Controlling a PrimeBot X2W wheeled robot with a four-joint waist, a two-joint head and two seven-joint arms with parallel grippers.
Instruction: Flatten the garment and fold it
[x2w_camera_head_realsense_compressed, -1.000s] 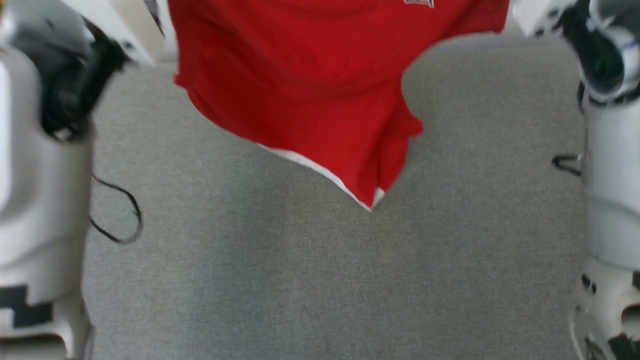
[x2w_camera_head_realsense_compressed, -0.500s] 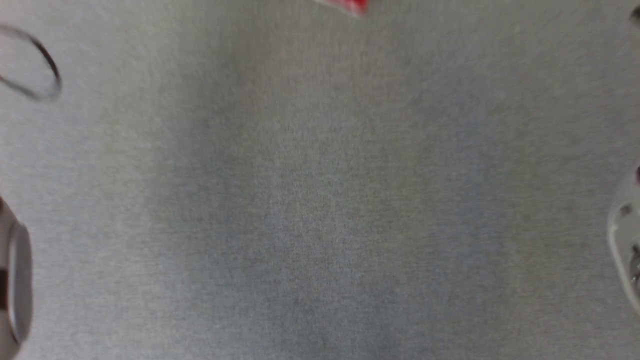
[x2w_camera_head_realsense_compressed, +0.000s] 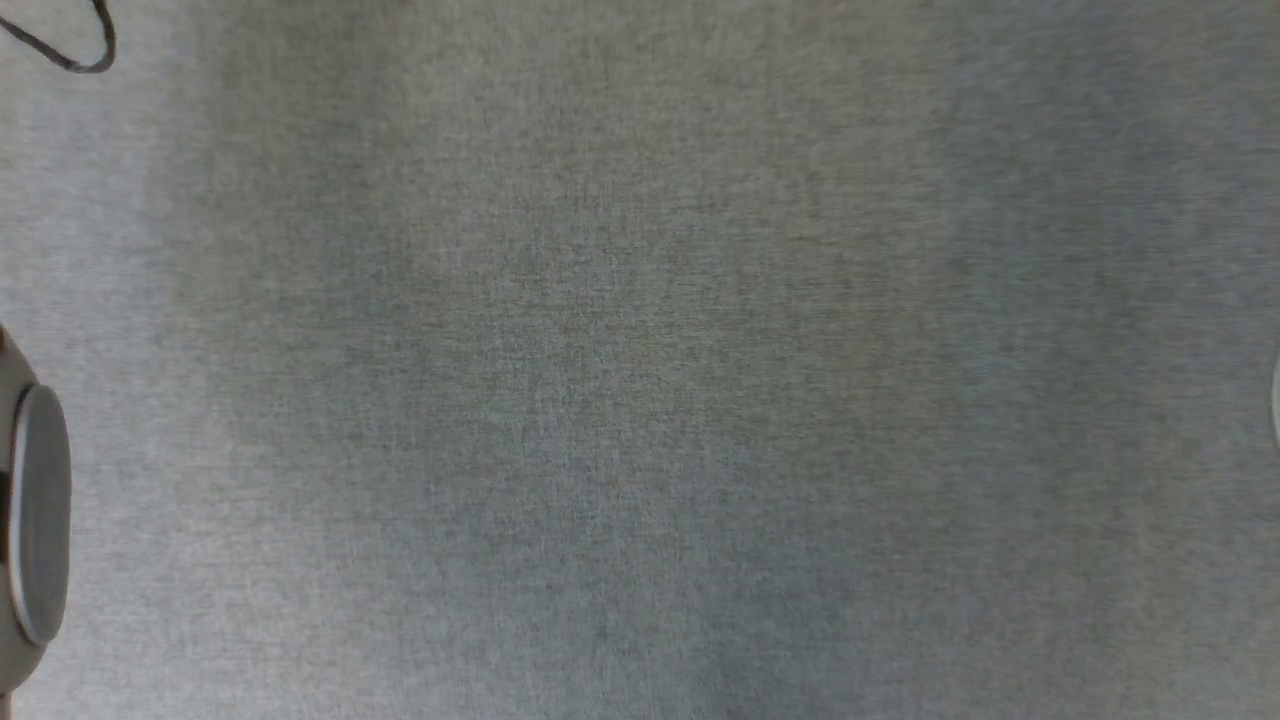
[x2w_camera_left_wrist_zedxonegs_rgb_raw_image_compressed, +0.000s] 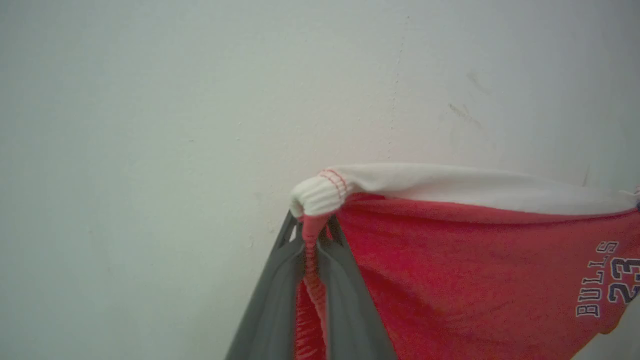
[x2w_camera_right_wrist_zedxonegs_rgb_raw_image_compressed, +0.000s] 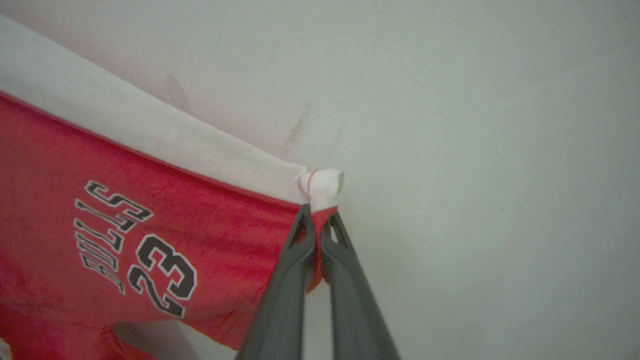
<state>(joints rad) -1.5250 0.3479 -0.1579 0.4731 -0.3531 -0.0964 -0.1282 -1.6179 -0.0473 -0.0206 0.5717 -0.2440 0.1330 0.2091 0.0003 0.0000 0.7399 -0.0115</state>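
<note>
My left claw (x2w_camera_left_wrist_zedxonegs_rgb_raw_image_compressed: 310, 235) is pressed together on 1 corner of the garment (x2w_camera_left_wrist_zedxonegs_rgb_raw_image_compressed: 450, 270). Its 2 dark, wedge-shaped fingers pinch red fabric just under the ribbed white band (x2w_camera_left_wrist_zedxonegs_rgb_raw_image_compressed: 450, 187). My right claw (x2w_camera_right_wrist_zedxonegs_rgb_raw_image_compressed: 316, 220) pinches the opposite corner the same way. The soft red shorts hang stretched between them, band taut on top, with the black-outlined "BULLS 23" lettering (x2w_camera_right_wrist_zedxonegs_rgb_raw_image_compressed: 135, 255) showing, before a pale, scuffed wall (x2w_camera_left_wrist_zedxonegs_rgb_raw_image_compressed: 150, 100). Below my head lies a grey woven surface (x2w_camera_head_realsense_compressed: 640, 400), with a thin black cable loop (x2w_camera_head_realsense_compressed: 85, 55) over its far left part.
</note>
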